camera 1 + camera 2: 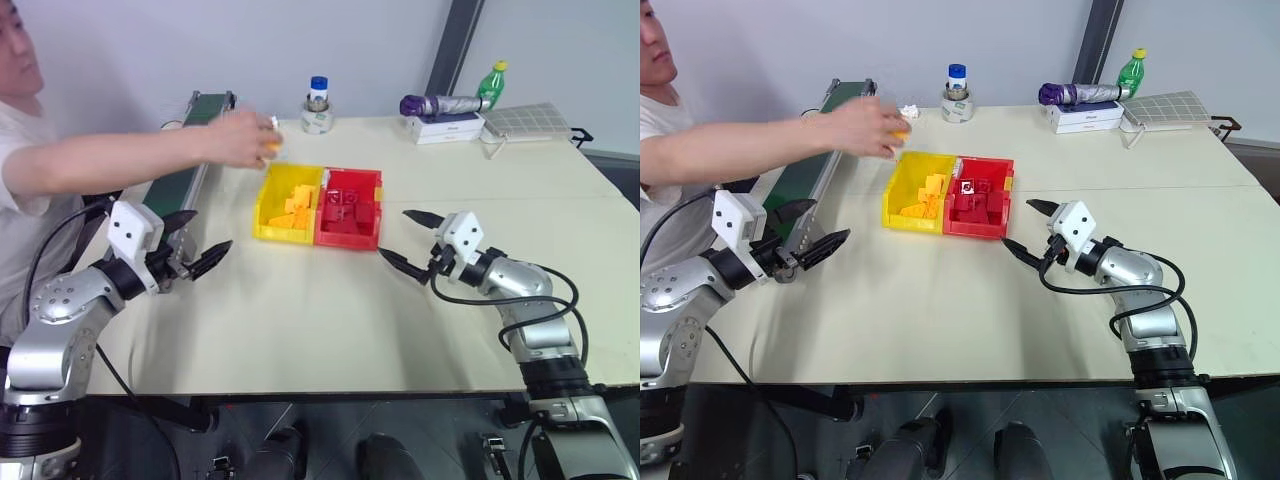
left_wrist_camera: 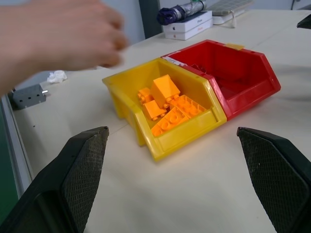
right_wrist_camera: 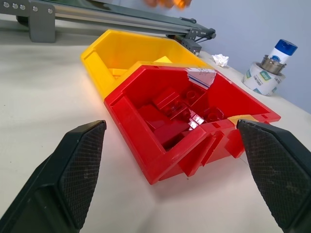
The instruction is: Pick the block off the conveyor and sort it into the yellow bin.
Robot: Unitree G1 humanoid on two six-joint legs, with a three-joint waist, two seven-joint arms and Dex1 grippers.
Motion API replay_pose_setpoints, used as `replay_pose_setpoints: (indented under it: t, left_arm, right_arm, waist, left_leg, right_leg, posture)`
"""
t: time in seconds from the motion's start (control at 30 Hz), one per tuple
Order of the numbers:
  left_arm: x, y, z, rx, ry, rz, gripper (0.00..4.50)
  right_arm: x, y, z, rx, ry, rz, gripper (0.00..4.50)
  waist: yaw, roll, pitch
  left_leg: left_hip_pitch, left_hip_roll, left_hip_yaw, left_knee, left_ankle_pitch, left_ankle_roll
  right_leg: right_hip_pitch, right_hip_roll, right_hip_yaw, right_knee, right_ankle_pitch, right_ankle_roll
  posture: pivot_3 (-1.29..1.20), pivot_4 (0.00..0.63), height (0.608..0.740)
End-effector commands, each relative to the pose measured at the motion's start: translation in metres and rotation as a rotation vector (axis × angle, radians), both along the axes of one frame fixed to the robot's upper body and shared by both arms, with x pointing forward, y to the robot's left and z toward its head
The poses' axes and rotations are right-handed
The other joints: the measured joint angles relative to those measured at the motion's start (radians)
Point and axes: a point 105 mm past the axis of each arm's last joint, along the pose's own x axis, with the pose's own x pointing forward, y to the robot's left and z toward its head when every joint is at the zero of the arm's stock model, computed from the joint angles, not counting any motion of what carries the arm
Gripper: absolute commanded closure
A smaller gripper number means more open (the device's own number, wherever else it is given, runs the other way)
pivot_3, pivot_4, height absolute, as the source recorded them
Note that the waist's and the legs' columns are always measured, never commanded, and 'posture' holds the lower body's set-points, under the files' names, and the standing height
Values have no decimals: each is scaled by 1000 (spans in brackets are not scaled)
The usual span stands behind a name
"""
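We see both our arms held low over the pale table (image 1: 330, 320), one on each side of the paired bins. Our left gripper (image 1: 196, 242) hovers beside the near end of the conveyor (image 1: 185, 165), its fingers (image 2: 82, 170) spread wide with nothing between them, pointing toward the yellow bin (image 1: 272, 215). Our right gripper (image 1: 408, 240) hovers just off the near right corner of the red bin (image 1: 368, 215), and its fingers (image 3: 80, 165) are likewise spread apart and empty. The yellow bin and the red bin stand joined side by side near the middle of the table, the yellow one on our left. Inside the yellow bin lie several orange-yellow bricks (image 2: 165, 104), heaped toward its middle; the red bin holds a pile of red bricks (image 3: 180, 114). A person's hand (image 1: 240, 138) reaches in from our left, across the conveyor and above the table just behind the yellow bin, and a small yellow-orange block (image 1: 271, 146) shows at its fingertips; the hand is blurred, so we cannot tell how it is gripped. The conveyor's dark green belt runs away from us along the table's left edge. At the far side of the table stand a blue-capped jar (image 1: 318, 92) on a roll of tape, a white box (image 1: 445, 127) with a folded purple umbrella (image 1: 435, 103) on it, and a green bottle (image 1: 491, 84).
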Motion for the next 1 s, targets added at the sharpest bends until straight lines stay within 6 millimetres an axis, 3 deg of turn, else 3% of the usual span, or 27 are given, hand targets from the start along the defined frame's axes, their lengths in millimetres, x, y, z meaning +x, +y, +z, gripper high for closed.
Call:
replay_pose_setpoints:
  t: [0.03, 1.0]
  left_arm:
    - [-3, -3, 14, 4, -65, -12, 37]
    - [1, 7, 13, -2, -90, 88, 37]
  right_arm:
    - [-1, 0, 10, 4, -47, 8, 0]
    - [0, 0, 10, 1, -50, 17, 0]
  waist:
    - [0, 0, 0]
    - [0, 0, 0]
  left_leg:
    - [0, 0, 0, 0, 0, 0]
    - [0, 0, 0, 0, 1, 2]
  right_leg:
    - [0, 0, 0, 0, 0, 0]
    - [0, 0, 0, 0, 0, 0]
  posture:
    - [0, 150, 740]
    - [0, 150, 740]
